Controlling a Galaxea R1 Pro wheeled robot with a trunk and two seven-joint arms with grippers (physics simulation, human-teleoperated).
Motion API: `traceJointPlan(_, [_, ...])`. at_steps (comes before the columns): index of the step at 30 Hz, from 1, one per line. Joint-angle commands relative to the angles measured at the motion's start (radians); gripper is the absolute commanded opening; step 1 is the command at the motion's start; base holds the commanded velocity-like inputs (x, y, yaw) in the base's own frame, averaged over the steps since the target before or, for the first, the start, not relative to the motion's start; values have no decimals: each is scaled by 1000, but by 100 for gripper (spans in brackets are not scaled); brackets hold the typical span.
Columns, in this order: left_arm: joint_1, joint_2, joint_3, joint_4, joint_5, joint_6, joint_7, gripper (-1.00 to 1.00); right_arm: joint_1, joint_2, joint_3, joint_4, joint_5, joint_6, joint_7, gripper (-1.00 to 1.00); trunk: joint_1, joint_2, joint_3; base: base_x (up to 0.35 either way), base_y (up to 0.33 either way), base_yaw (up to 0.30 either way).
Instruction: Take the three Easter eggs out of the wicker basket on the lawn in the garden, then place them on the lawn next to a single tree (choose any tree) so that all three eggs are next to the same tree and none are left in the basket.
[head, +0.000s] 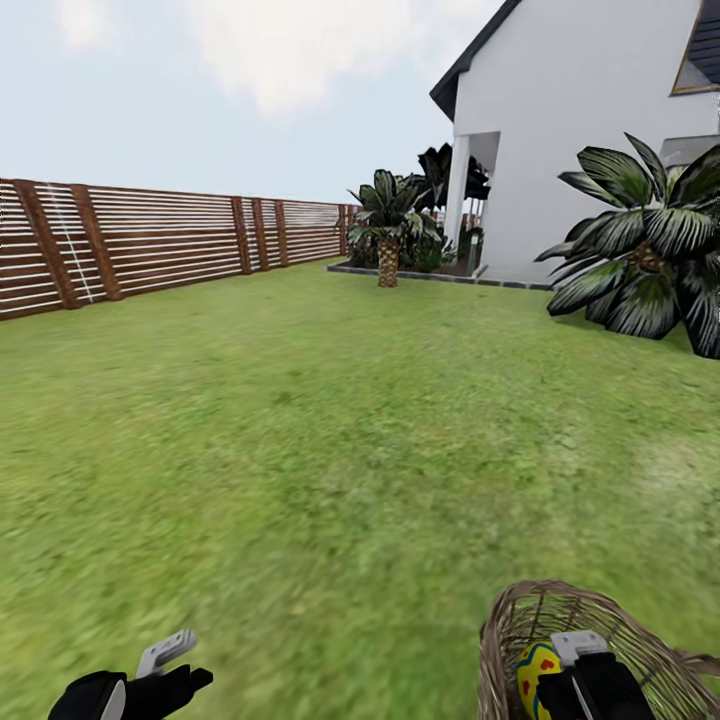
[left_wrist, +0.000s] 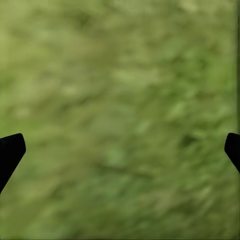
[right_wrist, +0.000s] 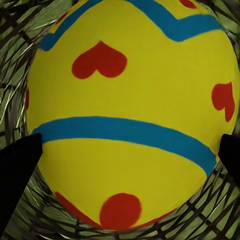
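The wicker basket (head: 610, 612) stands on the lawn (head: 330, 430) at the lower right of the head view. Inside it lies a yellow Easter egg (head: 534, 676) with red marks. My right gripper (head: 562, 668) reaches down into the basket. In the right wrist view the egg (right_wrist: 132, 110), banded in blue with red hearts, sits close between the two dark fingertips (right_wrist: 17, 167), which stand wide apart, open, with basket weave (right_wrist: 20, 30) around. My left gripper (head: 180, 662) hovers open over bare grass (left_wrist: 120, 100). Palm trees are in view.
A brown slatted fence (head: 150, 245) runs along the left. A white house (head: 570, 140) stands at the far right, with a short palm (head: 388, 225) by its paving and a large palm (head: 650, 240) nearer on the right. Wide grass lies ahead.
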Motion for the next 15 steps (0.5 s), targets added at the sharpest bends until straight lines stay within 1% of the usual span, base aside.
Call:
traceJointPlan(1, [-1,0,2,-1,4,7,-2,100,-1,0,-1,-1,10,4,10,-100,-1,0,3,0,0,0])
traceJointPlan(13, [-1,-2,2,0,4,7,-2,100,-1,-1,-3,-1,10,4,10,-100,-6,3,49,0,0,0])
traceJointPlan(15, [-1,-4,2,0,4,7,-1,100,-1,-1,-3,-1,10,4,10,-100,-10,10,56,-202,0,0])
